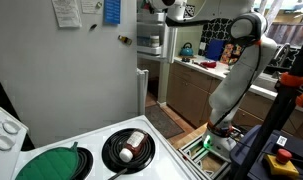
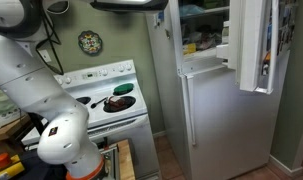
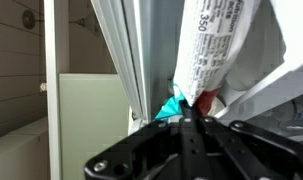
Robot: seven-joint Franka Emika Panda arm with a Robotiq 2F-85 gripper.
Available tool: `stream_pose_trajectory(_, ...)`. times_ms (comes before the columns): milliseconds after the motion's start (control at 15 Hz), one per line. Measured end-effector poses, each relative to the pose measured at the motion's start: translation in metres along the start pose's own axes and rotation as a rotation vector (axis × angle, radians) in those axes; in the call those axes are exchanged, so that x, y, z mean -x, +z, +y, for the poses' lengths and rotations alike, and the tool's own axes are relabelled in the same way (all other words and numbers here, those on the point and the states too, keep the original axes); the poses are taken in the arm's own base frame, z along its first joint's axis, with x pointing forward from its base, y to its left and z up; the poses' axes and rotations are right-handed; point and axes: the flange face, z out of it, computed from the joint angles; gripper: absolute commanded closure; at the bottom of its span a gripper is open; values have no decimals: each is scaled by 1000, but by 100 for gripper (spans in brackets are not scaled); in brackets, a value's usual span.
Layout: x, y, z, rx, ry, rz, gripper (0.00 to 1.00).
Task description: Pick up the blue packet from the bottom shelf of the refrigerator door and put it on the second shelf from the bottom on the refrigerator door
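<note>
Packet location: in the wrist view we see only a teal-blue corner, which we take for the blue packet (image 3: 170, 104). It sits just beside the lower end of a white packet (image 3: 216, 45) printed "350", with a red scrap (image 3: 205, 99) next to it. We cannot tell which shelf of the door this is.

Door: the refrigerator door (image 2: 259, 45) stands open at the top of the refrigerator (image 2: 206, 120). Its clear bins are too small in the exterior views to sort their contents.

Gripper: the gripper (image 3: 196, 120) is close under the packets, with its dark fingers running together toward the teal corner. The jaws are shut, but we cannot tell whether they have hold of anything.

Arm: the arm reaches high toward the door in both exterior views (image 1: 236, 60).

Handling, our judgement: this looks like a light, soft pouch of thin film. It will likely crumple and may be slippery, and it will sag rather than hold its shape.

Where to grip, our judgement: pinch the exposed blue edge across its flat faces, clear of the white packet so that one does not come along.

Risk: the packets are crowded together, so a neighbour could be dragged out too.
</note>
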Motion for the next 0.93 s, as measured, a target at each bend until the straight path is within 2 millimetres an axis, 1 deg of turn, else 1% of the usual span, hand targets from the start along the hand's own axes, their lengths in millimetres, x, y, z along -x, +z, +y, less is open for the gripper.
stream_pose_trajectory(200, 8, 14, 1, 1, 5, -21, 100)
stream_pose_trajectory(467, 20, 26, 2, 4, 10, -48, 100)
stream_pose_trajectory(933, 28, 34, 0, -1, -15, -66, 100)
